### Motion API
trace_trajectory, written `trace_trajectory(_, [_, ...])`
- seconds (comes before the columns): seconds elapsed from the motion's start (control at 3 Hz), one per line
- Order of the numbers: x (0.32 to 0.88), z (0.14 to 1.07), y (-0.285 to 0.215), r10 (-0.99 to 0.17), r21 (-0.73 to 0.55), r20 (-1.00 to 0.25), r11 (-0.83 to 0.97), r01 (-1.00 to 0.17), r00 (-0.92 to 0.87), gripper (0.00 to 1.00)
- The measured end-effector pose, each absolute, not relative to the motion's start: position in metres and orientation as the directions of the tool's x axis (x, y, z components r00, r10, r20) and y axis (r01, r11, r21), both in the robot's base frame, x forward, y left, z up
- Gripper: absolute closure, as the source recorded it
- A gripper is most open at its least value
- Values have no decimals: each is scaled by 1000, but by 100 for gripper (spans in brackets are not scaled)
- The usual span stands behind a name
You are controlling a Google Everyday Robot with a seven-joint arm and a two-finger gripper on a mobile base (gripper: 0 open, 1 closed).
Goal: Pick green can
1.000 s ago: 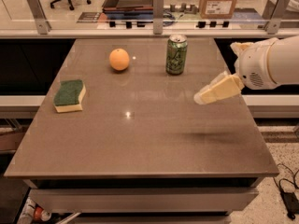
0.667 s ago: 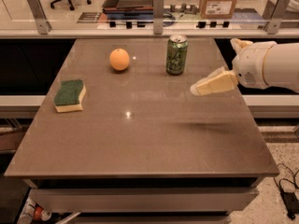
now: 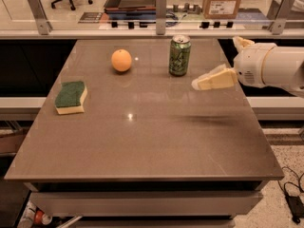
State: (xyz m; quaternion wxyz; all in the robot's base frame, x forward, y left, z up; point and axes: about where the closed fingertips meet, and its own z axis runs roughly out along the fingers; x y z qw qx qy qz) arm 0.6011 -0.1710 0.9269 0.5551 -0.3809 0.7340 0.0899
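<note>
The green can stands upright at the far middle of the brown table. It is slim and light green with dark markings and a silver top. My gripper hangs above the table's right side, just right of the can and not touching it. It is open and empty. One cream finger points left toward the can, and the other finger shows behind the white wrist.
An orange lies left of the can. A green-topped yellow sponge lies near the left edge. A glass rail with metal posts runs behind the table's far edge. Cables lie on the floor at right.
My gripper has moved away from me along the table's right side and a little left, ending closer to the can. The can, the orange and the sponge have not moved.
</note>
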Motion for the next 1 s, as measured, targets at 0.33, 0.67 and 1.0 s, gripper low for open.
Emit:
trace_trajectory(0.33, [616, 928, -165, -429, -275, -900, 697, -662, -78, 0])
trace_trajectory(0.67, [641, 929, -151, -379, -251, -924, 692, -677, -45, 0])
trace_trajectory(1.0, [665, 926, -137, -345, -231, -938, 686, -690, -29, 0])
